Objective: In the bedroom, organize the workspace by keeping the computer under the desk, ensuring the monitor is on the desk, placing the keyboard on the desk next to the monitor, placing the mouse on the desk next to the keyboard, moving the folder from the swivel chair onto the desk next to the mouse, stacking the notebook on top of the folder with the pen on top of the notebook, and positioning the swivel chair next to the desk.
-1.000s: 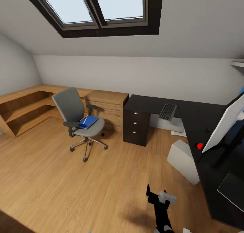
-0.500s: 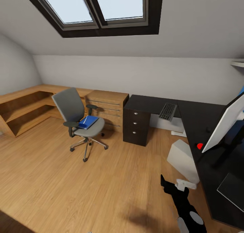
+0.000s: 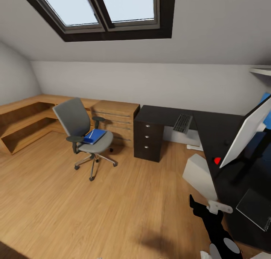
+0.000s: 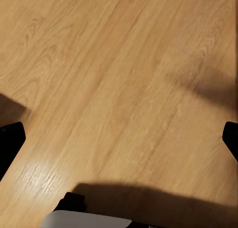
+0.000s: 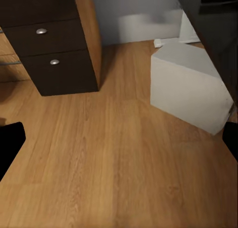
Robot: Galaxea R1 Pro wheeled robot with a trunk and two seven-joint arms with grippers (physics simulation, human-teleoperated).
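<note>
Wide bare wood floor (image 3: 113, 210) between swivel chair (image 3: 83, 136) at left and bench (image 3: 222, 138) at right.
Blue folder (image 3: 94, 136) flat on chair seat, long axis near-left to far-right. Keyboard (image 3: 183, 123) on far bench edge, computer (image 3: 199, 176) beside bench. Right tool (image 3: 205, 206) over floor, fingers apart, empty; left tool fingers apart too.

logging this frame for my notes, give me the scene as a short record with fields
place: attic bedroom, wood floor
desk: black L-shaped top
keyboard: on the desk's far wing
monitor: on the desk, at the head view's right
computer: on the floor, against the desk edge
swivel chair: apart from the desk, by the wooden shelving
folder: blue, on the chair seat
right pincer: raised near the computer, holding nothing, jaws apart
</note>
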